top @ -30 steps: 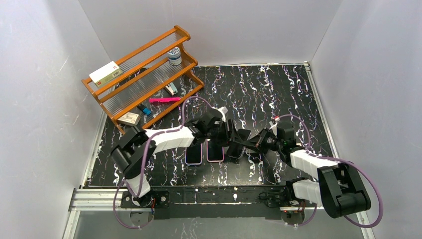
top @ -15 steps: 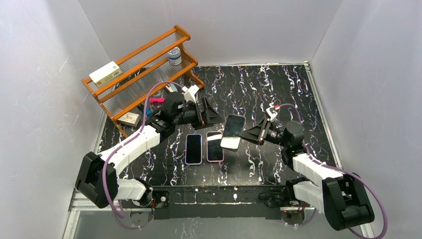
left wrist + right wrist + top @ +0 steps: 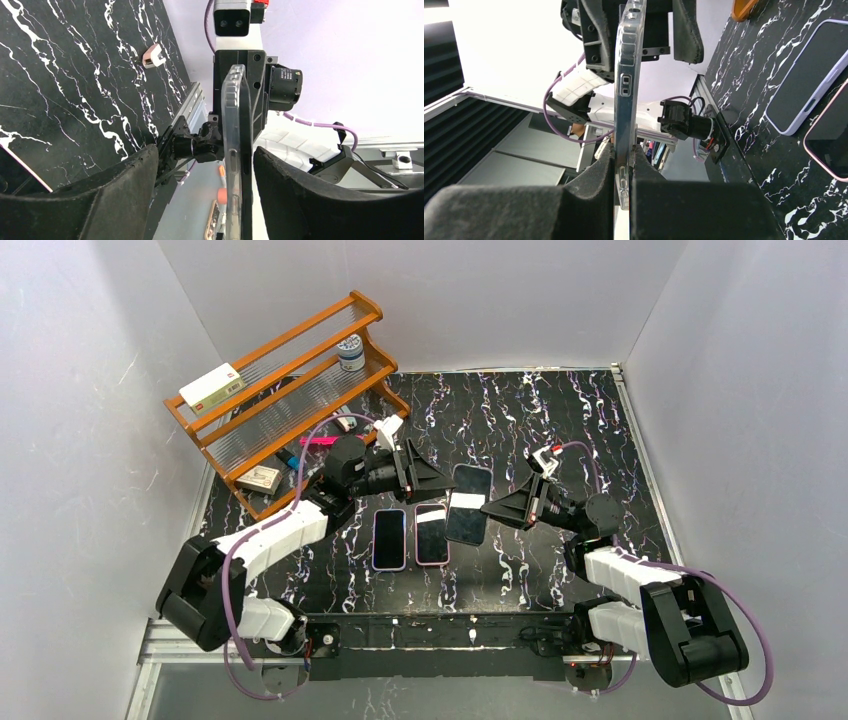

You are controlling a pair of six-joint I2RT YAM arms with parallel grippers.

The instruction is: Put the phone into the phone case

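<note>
Phone (image 3: 468, 502), dark-faced and apparently seated in a clear phone case, hangs in the air at the centre of the top view, gripped at its right-hand edge by the right gripper (image 3: 492, 510) and clear of the table (image 3: 560, 420). Just to its left, a purple-cased phone (image 3: 389, 538) and a pink-cased phone (image 3: 431, 534) lie side by side on the table, and a wooden rack (image 3: 290, 350) stands at the upper left. A second ago both arms were crowded low over these phones; since then the right arm has lifted its load and the left gripper (image 3: 438, 478) has drawn back toward the upper left, then turned to face the lifted piece from the left. In the left wrist view the clear phone case (image 3: 234, 150) stands edge-on between the released fingers (image 3: 125, 190) of the left gripper (image 3: 205, 155), with a gap on either side. In the right wrist view the right gripper (image 3: 624, 165) is clenched on the lower end of the same case (image 3: 626, 75), whose button cut-outs show along the edge. This probably prepares a squeeze or a handover; whether the phone is fully pressed home cannot be told.
</note>
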